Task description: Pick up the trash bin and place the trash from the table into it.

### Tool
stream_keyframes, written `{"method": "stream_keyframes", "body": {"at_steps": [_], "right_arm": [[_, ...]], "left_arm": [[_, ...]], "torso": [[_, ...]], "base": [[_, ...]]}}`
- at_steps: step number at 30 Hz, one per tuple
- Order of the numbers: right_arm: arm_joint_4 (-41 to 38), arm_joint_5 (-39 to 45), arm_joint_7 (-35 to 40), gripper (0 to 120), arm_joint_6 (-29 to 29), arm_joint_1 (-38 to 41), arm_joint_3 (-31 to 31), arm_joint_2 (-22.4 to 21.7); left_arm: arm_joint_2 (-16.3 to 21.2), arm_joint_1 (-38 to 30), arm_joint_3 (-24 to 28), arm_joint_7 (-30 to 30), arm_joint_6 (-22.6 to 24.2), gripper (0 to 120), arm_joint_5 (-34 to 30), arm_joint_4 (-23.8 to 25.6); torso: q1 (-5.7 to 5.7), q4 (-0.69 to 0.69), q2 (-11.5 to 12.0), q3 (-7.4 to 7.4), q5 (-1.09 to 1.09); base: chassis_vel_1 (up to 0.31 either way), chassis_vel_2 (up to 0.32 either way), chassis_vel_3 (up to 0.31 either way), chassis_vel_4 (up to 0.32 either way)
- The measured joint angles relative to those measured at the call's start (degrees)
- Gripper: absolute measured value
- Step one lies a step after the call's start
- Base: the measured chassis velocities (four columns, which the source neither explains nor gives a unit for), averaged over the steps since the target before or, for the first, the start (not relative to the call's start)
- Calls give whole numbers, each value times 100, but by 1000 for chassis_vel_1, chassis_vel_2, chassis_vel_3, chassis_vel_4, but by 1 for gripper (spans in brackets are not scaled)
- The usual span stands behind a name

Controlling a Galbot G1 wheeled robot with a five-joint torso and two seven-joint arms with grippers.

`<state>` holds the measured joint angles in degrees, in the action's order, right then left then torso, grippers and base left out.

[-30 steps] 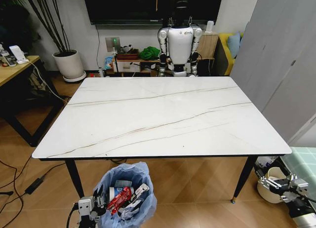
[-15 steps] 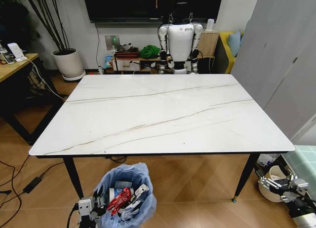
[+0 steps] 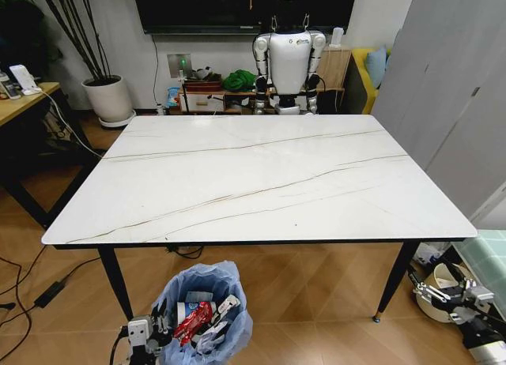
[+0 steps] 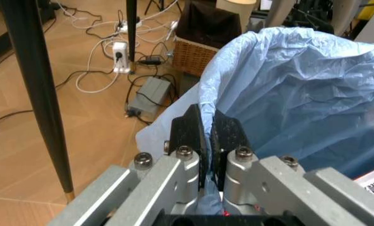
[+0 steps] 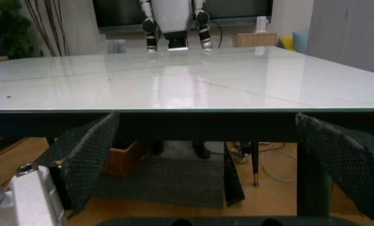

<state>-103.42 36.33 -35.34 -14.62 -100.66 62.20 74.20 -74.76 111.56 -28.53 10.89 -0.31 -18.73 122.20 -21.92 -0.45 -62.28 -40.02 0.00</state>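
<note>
Held above the wooden floor (image 3: 308,302) just in front of the near edge of the counter (image 3: 261,183), the trash bin (image 3: 204,280) is seen at the robot's left side, low in the head view. Its light-blue bag (image 4: 300,94) is gripped at the rim by the left claw (image 4: 207,129), whose two black fingers (image 4: 192,127) are pressed together on the thin plastic, as is shown clearly in the left wrist view. Inside the bin the trash (image 3: 194,317) is already collected: a red wrapper (image 3: 192,321), a paper cup (image 3: 188,306) and some white pieces can be told apart.

The right claw (image 5: 206,160) is held low at the robot's right side, beside the counter's near right leg (image 3: 393,282). Its fingers (image 5: 86,160) are spread wide apart and nothing is held between them.

A white humanoid robot (image 3: 288,61) is seen behind the far edge of the counter, and a potted plant (image 3: 107,96) stands at the far left.
</note>
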Motion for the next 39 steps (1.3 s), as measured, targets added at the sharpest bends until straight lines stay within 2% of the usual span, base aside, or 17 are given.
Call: {"method": "stream_keyframes", "body": {"at_steps": [22,39], "right_arm": [[0,0,0,100,0,0,0,0],[0,0,0,100,0,0,0,0]], "left_arm": [[-13,-28,5,0,9,0,-139,-10],[23,-122,2,-1,192,0,-730,-29]], "torso": [[262,0,593,331,0],[460,0,1041,580,0]], "base": [[0,0,0,0],[0,0,0,0]]}}
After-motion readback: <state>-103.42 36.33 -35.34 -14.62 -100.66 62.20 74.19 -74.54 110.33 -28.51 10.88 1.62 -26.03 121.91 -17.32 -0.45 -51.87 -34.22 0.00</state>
